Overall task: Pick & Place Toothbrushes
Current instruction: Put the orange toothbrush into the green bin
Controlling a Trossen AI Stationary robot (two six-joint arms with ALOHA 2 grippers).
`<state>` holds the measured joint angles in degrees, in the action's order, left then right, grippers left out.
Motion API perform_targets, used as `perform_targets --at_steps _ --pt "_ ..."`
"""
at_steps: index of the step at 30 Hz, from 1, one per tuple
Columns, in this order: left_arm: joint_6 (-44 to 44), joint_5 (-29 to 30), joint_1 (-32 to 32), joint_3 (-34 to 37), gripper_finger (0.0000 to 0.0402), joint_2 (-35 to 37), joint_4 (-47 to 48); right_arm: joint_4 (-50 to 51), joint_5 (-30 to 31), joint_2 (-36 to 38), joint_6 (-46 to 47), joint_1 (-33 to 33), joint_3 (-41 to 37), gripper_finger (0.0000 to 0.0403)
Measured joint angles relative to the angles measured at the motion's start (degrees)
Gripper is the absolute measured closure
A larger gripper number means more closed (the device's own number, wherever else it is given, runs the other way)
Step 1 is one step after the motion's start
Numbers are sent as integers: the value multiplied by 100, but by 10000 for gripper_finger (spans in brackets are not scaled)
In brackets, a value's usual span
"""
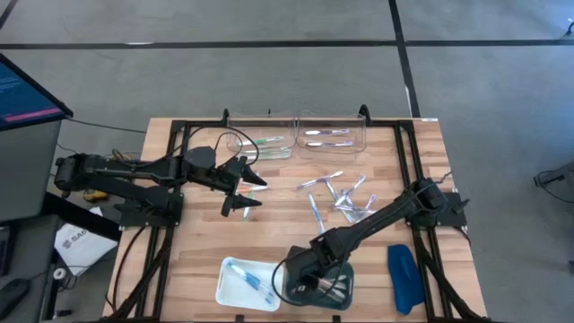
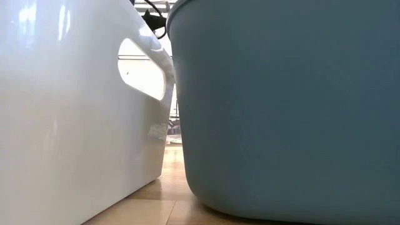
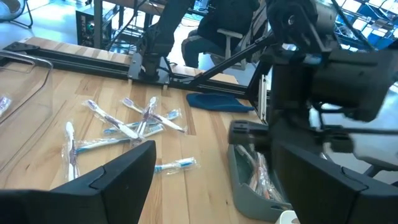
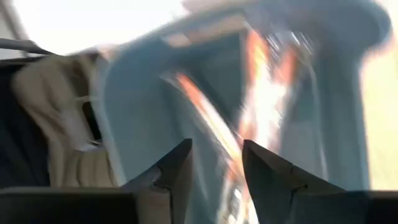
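Toothbrushes (image 1: 336, 197) lay scattered in clear wrappers on the wooden desk (image 1: 197, 247) between the two arms, and more sat in the grey bin (image 1: 325, 285), the white bin (image 1: 247, 283) and two clear trays (image 1: 296, 136) at the far edge. No writing on them was readable. The right end effector (image 4: 214, 168) reached down over the grey bin, its fingers parted with a gap between the tips and nothing gripped between them. The left end effector (image 1: 247, 188) hovered above the desk, arm stretched out level, fingers spread wide and empty. A dark-blue oblong object (image 1: 404, 276) lay beside the grey bin.
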<state>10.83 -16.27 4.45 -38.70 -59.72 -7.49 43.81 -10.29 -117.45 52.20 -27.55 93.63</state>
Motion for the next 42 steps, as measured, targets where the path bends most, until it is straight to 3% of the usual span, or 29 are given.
perform_targets --at_steps 11,42 --pt "-2 0 0 0 82 0 0 -232 136 6 -761 25 271 393" --pt "-2 0 -23 2 82 0 2 -163 840 -129 -488 21 150 403"
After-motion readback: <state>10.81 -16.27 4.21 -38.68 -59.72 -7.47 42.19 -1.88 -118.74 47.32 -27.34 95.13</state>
